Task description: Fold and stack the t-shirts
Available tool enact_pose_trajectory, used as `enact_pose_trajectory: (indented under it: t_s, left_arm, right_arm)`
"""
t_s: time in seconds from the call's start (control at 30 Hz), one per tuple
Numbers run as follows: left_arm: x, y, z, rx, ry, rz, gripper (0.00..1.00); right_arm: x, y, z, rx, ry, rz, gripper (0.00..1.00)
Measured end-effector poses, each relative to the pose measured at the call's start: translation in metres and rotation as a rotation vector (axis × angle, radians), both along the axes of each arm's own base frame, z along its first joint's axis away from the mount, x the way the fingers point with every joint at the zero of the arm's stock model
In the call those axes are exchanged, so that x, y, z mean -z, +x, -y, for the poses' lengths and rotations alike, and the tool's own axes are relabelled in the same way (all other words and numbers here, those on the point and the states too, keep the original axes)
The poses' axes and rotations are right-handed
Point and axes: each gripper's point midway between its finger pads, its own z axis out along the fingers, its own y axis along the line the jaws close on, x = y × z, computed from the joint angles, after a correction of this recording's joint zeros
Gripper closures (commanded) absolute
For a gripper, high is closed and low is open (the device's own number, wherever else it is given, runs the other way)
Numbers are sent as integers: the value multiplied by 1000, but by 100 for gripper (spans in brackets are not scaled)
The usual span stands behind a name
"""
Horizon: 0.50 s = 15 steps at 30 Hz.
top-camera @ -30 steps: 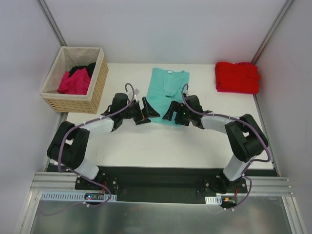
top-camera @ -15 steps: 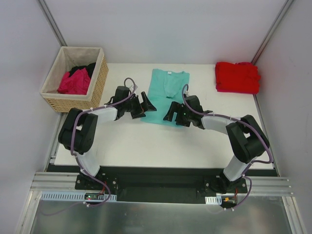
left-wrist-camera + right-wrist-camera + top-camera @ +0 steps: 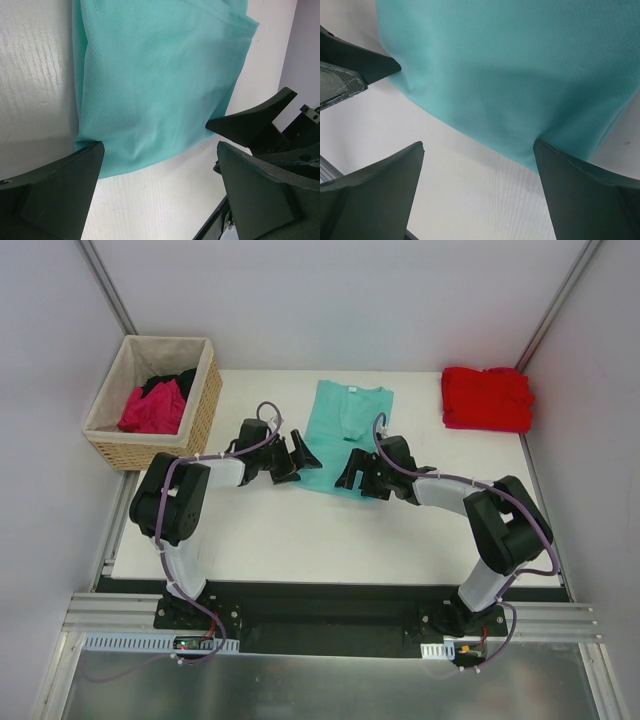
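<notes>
left end effector (image 3: 298, 461): fingers spread wide, nothing clamped; low at the near-left corner of the teal t-shirt (image 3: 345, 425), pointing right.
left wrist view: one fingertip (image 3: 92, 152) sits right at the shirt's near corner, the other is just off the cloth edge over bare desk (image 3: 150, 210); cannot tell whether either touches the cloth.
right end effector (image 3: 352, 468): fingers also wide apart, holding nothing; at the near-right part of the teal hem, pointing left toward the other end effector.
right wrist view: one fingertip (image 3: 542, 150) meets the hem edge, the other is over bare desk.
end effector spacing: near each other, facing, the teal near hem between them.
teal t-shirt: flat on the desk, centre-far, folded narrow; white neck label (image 3: 349, 387) at the far end.
red t-shirt (image 3: 487, 398): folded, on the far-right corner of the desk, well apart from the teal one.
basket (image 3: 205, 415): woven tan, on the far-left desk corner.
magenta t-shirt (image 3: 152, 410): bunched inside the basket.
black t-shirt (image 3: 172, 382): in the basket, behind the magenta one.
</notes>
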Motion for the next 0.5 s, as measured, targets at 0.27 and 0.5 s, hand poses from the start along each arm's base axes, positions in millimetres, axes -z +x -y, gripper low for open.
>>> enact_pose_trajectory:
  t_s: [0.27, 0.5]
  left_arm:
    - [4, -18, -6, -2, -14, 34, 3]
    - [9, -60, -12, 10, -26, 38, 3]
  right_arm:
    - [1, -6, 4, 0, -4, -2, 3]
    - [2, -16, 5, -8, -2, 4, 3]
